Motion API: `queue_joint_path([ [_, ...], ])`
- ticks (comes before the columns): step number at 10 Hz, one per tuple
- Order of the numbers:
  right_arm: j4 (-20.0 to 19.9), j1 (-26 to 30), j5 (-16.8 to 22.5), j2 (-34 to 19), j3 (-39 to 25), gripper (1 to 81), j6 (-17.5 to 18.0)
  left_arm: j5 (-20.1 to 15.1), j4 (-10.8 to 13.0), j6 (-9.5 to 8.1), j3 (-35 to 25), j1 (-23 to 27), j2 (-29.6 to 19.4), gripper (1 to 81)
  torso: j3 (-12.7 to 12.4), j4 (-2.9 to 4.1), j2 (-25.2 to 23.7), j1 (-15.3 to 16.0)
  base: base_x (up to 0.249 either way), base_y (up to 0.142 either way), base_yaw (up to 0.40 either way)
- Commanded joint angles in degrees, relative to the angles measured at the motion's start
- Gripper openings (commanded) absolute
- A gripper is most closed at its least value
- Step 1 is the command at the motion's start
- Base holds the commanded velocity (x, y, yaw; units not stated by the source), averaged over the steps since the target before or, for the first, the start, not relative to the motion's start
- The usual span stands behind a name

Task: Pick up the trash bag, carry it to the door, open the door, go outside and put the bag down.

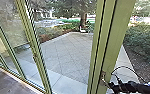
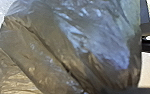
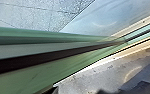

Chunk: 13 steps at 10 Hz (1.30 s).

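Trash bag (image 2: 66, 50) by left wrist, green upright (image 1: 116, 37) beside right gripper (image 1: 112, 85), both grips unclear.

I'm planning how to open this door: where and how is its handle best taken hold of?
Probably by the lower, free part of the handle, coming from the robot's right, where the right arm reaches in. The handle stands out from the green frame and slants down to that side, which should leave it something to grip.
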State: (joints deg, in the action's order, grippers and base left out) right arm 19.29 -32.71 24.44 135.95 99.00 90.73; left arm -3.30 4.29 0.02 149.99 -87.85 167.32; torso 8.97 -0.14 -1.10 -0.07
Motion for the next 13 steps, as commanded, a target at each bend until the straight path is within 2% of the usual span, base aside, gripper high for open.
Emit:
queue_joint_path([
  [1,0.31,5.14,7.02,2.69,1.71,81.1,1.99,-3.82,0.10,0.24,-0.31,1.93,-0.57,1.0,0.00,0.00,0.00,0.07,0.084,0.000,0.000],
  [6,0.31,5.85,4.91,0.84,1.19,81.1,1.99,-3.82,0.02,0.24,-0.31,1.84,-0.57,1.0,0.00,-0.02,-0.02,0.07,0.085,0.000,0.000],
  [10,0.49,6.99,2.81,-2.66,-0.74,81.1,1.55,-3.90,0.10,0.24,-0.31,1.75,-0.57,1.0,0.05,-0.02,0.04,0.13,0.041,0.000,0.000],
  [11,0.84,7.08,0.44,-4.16,-1.28,81.1,1.64,-3.90,0.10,0.24,-0.31,1.66,-0.57,1.0,0.09,-0.02,0.09,0.19,0.000,0.000,0.000],
  [12,1.19,7.77,-3.86,-5.48,-0.67,81.1,1.55,-4.25,0.10,0.24,-0.31,1.66,-0.57,1.0,0.13,0.00,0.13,0.23,0.000,0.000,0.000],
  [13,1.19,9.01,-4.92,-6.27,0.74,81.1,1.55,-5.57,0.10,0.41,-0.31,1.66,-0.57,1.0,0.15,0.02,0.15,0.28,0.000,0.000,0.000],
])
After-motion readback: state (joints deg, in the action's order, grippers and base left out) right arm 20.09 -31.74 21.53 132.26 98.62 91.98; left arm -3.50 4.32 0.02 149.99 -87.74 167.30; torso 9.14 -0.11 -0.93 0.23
